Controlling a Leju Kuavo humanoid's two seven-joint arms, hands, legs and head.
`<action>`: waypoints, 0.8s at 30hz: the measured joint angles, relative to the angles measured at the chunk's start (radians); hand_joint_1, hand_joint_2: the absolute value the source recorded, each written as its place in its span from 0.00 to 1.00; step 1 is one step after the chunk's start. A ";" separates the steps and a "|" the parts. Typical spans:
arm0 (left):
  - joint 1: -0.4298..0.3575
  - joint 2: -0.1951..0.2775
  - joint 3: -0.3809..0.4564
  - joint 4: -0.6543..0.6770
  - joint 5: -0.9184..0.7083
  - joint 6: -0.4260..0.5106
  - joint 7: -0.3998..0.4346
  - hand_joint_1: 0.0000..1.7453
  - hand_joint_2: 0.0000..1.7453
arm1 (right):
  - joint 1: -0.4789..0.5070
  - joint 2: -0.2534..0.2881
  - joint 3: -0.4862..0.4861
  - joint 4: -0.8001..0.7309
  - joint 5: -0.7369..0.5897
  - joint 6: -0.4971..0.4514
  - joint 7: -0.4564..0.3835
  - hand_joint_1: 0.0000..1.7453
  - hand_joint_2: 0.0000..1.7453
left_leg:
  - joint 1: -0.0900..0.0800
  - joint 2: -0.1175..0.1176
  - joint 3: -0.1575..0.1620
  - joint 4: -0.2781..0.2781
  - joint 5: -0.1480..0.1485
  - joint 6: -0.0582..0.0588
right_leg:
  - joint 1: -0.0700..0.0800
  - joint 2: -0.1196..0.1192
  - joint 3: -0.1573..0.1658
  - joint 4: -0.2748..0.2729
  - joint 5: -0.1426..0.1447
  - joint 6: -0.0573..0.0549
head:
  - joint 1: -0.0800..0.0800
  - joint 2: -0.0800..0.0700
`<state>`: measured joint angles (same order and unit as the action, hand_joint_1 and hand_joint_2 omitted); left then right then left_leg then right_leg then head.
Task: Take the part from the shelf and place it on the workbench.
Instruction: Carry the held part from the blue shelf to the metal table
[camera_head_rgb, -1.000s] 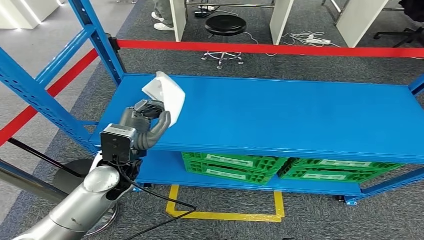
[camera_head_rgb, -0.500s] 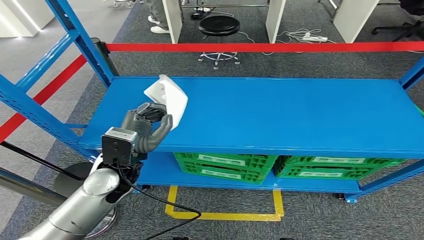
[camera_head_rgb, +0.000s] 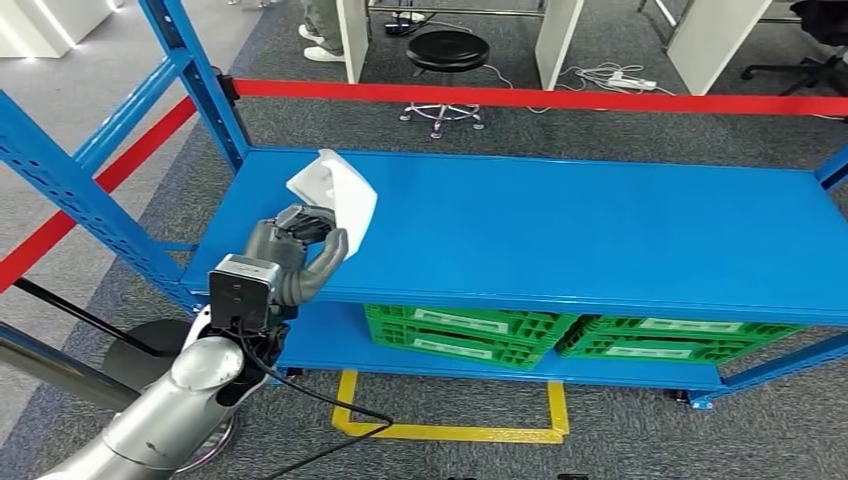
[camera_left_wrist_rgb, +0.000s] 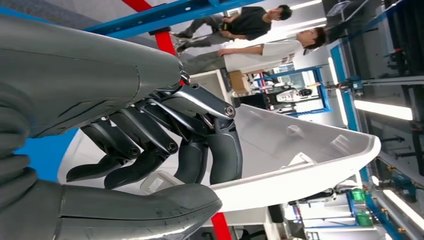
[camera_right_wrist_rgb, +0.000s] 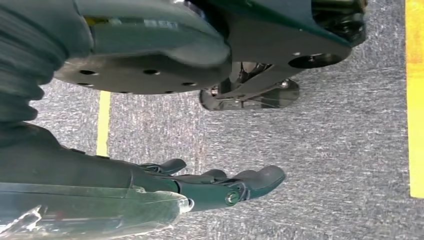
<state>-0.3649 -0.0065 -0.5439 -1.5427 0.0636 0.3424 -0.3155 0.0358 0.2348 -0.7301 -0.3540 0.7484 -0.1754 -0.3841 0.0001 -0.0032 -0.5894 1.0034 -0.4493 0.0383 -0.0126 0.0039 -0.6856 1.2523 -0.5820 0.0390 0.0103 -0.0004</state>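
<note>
Left hand (camera_head_rgb: 300, 255) grasps smooth white moulded plastic part (camera_head_rgb: 340, 195), curved shell, above glossy blue shelf (camera_head_rgb: 600, 230); right hand (camera_right_wrist_rgb: 220, 187) loose, empty.

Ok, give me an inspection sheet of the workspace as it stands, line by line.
Surface: blue shelf, top level bare apart from the part at its left end.
Job's things: white part, a hollow shell, tilted up off the shelf in the left hand's grip.
Clutter: four green crates on the lower level.
Hands: left hand holds the part, fingers inside the shell, thumb under its edge; right hand hangs over the carpet, holding nothing.
Cables: black cable from the left arm; white power strip on the floor behind.
Surroundings: red barrier tape, black stool, yellow floor marking, people beyond the shelf.
</note>
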 joint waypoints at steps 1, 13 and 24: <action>0.000 0.000 -0.001 0.000 -0.002 0.000 0.000 1.00 1.00 | 0.000 0.000 0.000 0.001 0.002 -0.001 0.002 0.00 1.00 | -0.001 -0.001 0.002 0.000 0.000 0.000 | 0.001 0.000 0.031 -0.065 0.037 -0.004 | 0.000 0.000; 0.004 0.007 -0.021 -0.014 -0.017 -0.010 0.002 1.00 1.00 | -0.001 -0.004 0.000 0.019 0.008 0.000 0.008 0.00 1.00 | 0.005 -0.001 -0.090 0.246 -0.155 -0.053 | 0.001 -0.003 0.095 -0.252 0.130 -0.048 | -0.010 0.000; 0.005 0.010 -0.036 -0.027 -0.021 -0.018 0.006 1.00 1.00 | -0.008 -0.006 0.000 0.025 0.007 0.001 0.007 0.00 1.00 | 0.004 0.001 0.060 -0.005 -0.045 -0.010 | 0.001 -0.003 0.035 -0.231 0.159 0.000 | -0.008 0.000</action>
<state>-0.3595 0.0036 -0.5802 -1.5701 0.0431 0.3245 -0.3091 0.0278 0.2285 -0.7304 -0.3291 0.7553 -0.1747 -0.3766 0.0038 -0.0023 -0.5290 0.9986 -0.4944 0.0280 -0.0118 0.0008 -0.6511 1.0214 -0.4226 0.0386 0.0028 -0.0004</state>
